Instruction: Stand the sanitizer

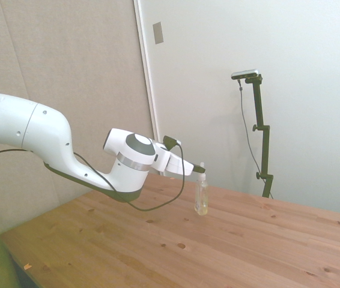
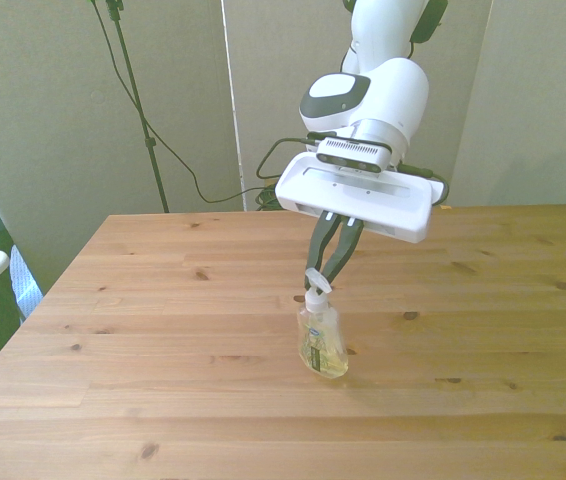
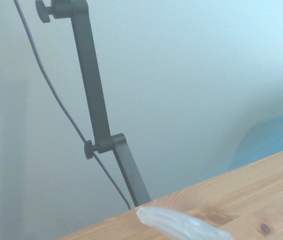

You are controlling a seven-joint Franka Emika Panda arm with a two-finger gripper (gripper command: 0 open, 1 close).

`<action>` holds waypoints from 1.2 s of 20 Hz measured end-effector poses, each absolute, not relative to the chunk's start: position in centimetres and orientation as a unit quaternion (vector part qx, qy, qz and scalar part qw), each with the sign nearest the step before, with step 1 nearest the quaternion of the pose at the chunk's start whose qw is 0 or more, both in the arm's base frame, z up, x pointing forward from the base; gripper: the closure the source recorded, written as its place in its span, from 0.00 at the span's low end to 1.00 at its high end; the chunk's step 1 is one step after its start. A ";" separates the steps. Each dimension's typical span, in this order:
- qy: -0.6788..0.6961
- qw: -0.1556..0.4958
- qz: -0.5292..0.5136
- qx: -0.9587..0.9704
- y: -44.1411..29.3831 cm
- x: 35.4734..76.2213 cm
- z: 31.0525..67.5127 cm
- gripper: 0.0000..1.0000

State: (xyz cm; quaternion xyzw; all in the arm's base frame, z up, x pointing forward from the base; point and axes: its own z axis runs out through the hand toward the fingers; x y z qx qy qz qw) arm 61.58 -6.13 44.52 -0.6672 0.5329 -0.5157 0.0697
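Side view: we see the sanitizer [image 1: 201,197] held upright above the table [image 1: 248,240], gripper [image 1: 201,170] at its cap. Front view: gripper [image 2: 323,277] fingers pinched onto the sanitizer [image 2: 321,340] nozzle. Wrist view: blurred sanitizer [image 3: 181,226] nozzle above the table [image 3: 261,185].

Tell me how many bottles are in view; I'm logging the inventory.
1. The sanitizer hangs roughly upright above the table, its white cap between the gripper's jaws. No other bottle shows in any view.
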 end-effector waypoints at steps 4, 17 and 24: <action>0.527 0.075 -0.527 -0.662 -5.3 60.1 43.5 1.00; 0.541 0.076 -0.532 -0.647 -5.6 59.4 41.7 0.00; 0.539 0.075 -0.529 -0.651 -5.4 59.3 41.5 0.00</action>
